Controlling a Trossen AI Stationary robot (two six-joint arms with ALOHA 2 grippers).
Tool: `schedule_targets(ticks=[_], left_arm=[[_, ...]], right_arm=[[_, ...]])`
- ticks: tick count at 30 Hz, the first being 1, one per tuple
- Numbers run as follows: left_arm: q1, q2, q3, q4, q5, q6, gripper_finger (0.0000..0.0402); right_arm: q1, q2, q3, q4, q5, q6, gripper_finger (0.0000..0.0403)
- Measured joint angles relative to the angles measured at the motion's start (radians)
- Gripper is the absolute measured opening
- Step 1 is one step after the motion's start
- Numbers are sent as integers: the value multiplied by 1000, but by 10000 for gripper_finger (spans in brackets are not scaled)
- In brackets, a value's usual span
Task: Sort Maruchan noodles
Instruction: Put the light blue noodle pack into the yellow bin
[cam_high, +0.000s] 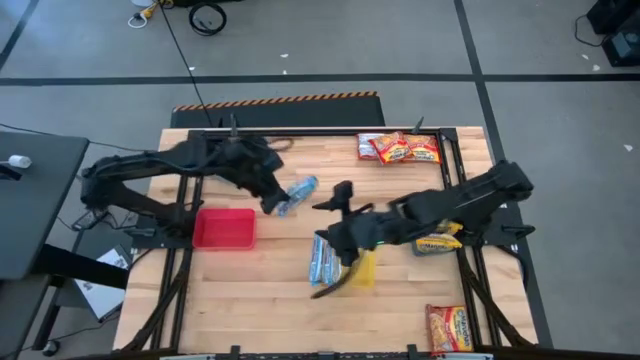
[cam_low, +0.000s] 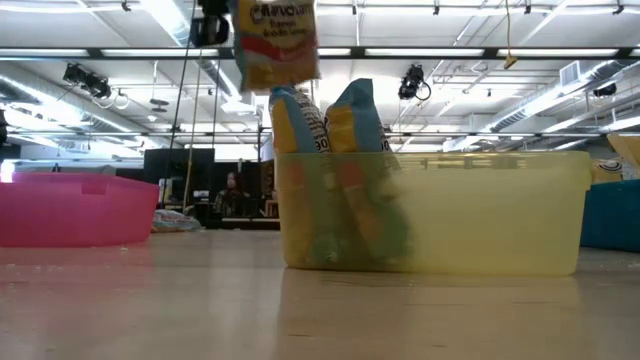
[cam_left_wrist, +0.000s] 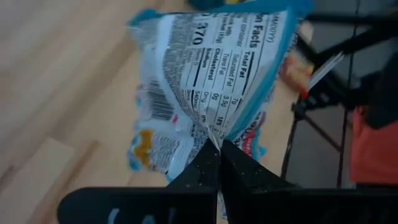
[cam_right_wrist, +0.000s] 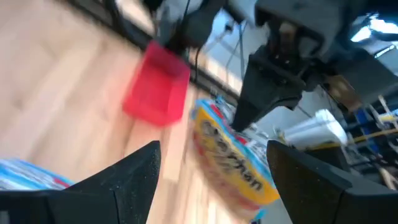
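My left gripper (cam_high: 277, 200) is shut on a blue-edged Maruchan packet (cam_high: 298, 191), held in the air between the red tray (cam_high: 224, 228) and the yellow tray (cam_low: 450, 215). The packet shows its white back in the left wrist view (cam_left_wrist: 211, 68) and its yellow-orange front in the low view (cam_low: 275, 40) and the right wrist view (cam_right_wrist: 233, 162). My right gripper (cam_right_wrist: 211, 186) is open and empty above the yellow tray's left end (cam_high: 362, 270). Two packets (cam_low: 325, 125) stand on end in that tray; from above they look blue-and-white (cam_high: 322, 258). My left gripper pinches the packet between its two fingertips (cam_left_wrist: 205, 168) by a fold of the white back. In the right wrist view the fingers come down onto the packet's back. The packet hangs below them, tilted, clear of the table.
Three red packets (cam_high: 398, 148) lie at the far right edge. A yellow packet (cam_high: 437, 241) lies under my right arm, and another packet (cam_high: 450, 327) lies at the near right corner. A blue tray (cam_low: 612, 215) shows at the low view's right edge.
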Motion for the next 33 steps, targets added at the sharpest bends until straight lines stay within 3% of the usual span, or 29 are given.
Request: schedule_targets(ticks=[12, 23, 27, 33], left_arm=[[-89, 178, 0, 59, 20, 21, 7], [-138, 219, 0, 97, 8, 33, 7], [-139, 221, 0, 116, 8, 54, 7], [-169, 229, 0, 152, -18, 203, 7]], right_arm=[[-74, 173, 4, -158, 12, 19, 305], [-90, 183, 2, -167, -30, 54, 298], [-92, 176, 2, -167, -96, 55, 300], [-139, 176, 1, -203, -219, 86, 298]])
